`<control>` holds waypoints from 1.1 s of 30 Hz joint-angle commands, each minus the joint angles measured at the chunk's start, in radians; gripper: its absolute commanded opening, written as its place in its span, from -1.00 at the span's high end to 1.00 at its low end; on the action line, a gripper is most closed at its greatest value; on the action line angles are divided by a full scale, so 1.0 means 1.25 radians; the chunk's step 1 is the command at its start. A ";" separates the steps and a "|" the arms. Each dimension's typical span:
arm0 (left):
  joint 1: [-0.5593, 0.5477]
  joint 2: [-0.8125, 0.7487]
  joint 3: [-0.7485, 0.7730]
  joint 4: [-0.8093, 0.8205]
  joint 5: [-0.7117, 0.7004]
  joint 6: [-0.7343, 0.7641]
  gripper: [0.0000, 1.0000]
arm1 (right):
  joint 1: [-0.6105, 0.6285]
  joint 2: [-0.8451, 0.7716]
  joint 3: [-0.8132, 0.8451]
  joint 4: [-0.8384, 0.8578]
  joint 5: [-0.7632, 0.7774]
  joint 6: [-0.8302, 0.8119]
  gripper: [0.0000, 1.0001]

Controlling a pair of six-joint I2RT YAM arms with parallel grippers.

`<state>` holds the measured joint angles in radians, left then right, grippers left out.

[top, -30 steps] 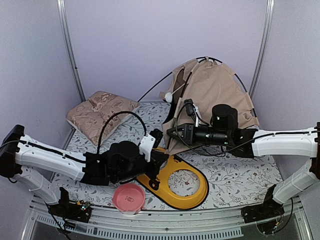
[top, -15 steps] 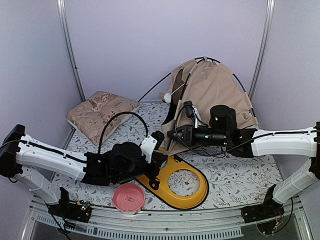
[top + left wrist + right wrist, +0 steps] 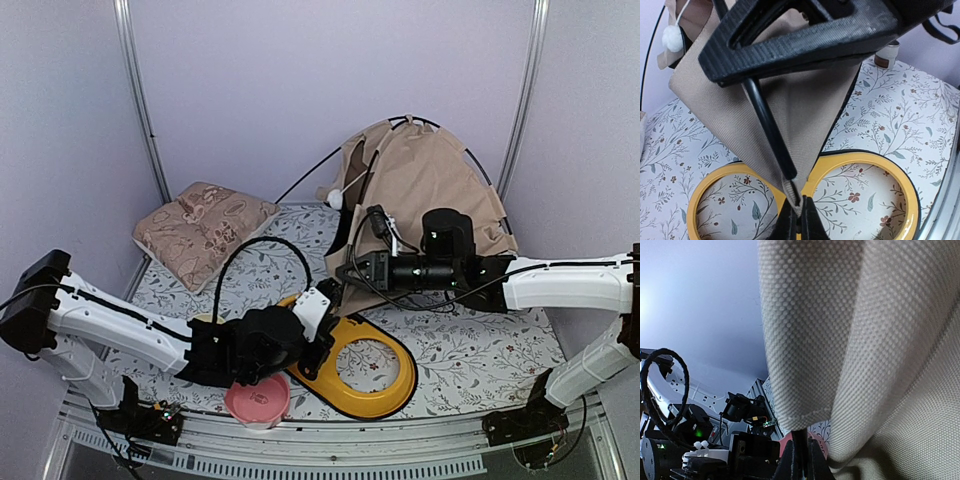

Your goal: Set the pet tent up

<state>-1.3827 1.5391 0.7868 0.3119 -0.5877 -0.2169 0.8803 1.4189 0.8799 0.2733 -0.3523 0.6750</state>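
- Lilac walls (image 3: 300, 90) close in a counter (image 3: 480, 350) covered in a leafy floral print.
- At the back right of the counter stands the pet tent (image 3: 430, 190), beige and partly raised, with a white pom-pom (image 3: 336, 199) hanging by its front edge.
- The left hand (image 3: 797, 222) has its fingers pressed together on the tip of a tent corner, right where a thin black pole (image 3: 770, 132) ends in the fabric.
- The right hand (image 3: 800, 457) is pinched tight on the tent's hemmed edge; cloth fills most of its wrist view.
- Under the left hand lies a yellow frame (image 3: 372, 405) with two round openings.
- A pink bowl (image 3: 257, 395) sits at the near edge, beside the frame.
- A floral pillow (image 3: 200, 228) rests at the back left, well apart from the tent.
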 commanded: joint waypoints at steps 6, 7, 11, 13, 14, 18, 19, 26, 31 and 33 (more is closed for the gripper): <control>-0.044 -0.004 -0.035 -0.098 0.050 0.015 1.00 | -0.067 -0.026 0.006 0.096 0.114 0.023 1.00; -0.044 -0.007 -0.034 -0.097 0.056 0.015 1.00 | -0.067 -0.024 0.006 0.096 0.117 0.022 1.00; -0.044 -0.013 -0.028 -0.099 0.069 0.010 1.00 | -0.063 -0.013 0.009 0.104 0.120 0.025 1.00; -0.044 -0.014 -0.023 -0.097 0.072 0.012 1.00 | -0.061 -0.006 0.014 0.105 0.123 0.026 1.00; -0.043 -0.012 -0.021 -0.099 0.074 0.013 1.00 | -0.060 -0.002 0.017 0.106 0.122 0.027 1.00; -0.044 -0.012 -0.017 -0.104 0.074 0.012 1.00 | -0.053 0.006 0.023 0.106 0.121 0.025 1.00; -0.043 -0.014 -0.018 -0.104 0.075 0.009 1.00 | -0.051 0.007 0.023 0.106 0.122 0.024 1.00; -0.034 -0.035 -0.022 -0.103 0.092 -0.003 1.00 | -0.043 0.008 0.011 0.106 0.132 0.024 1.00; -0.025 -0.048 -0.021 -0.104 0.103 -0.007 1.00 | -0.034 0.013 0.008 0.105 0.140 0.021 1.00; -0.020 -0.052 -0.021 -0.106 0.109 -0.010 1.00 | -0.031 0.014 0.006 0.104 0.140 0.022 1.00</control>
<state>-1.3819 1.4956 0.7860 0.3008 -0.5583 -0.2150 0.8818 1.4288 0.8764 0.3149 -0.3527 0.6926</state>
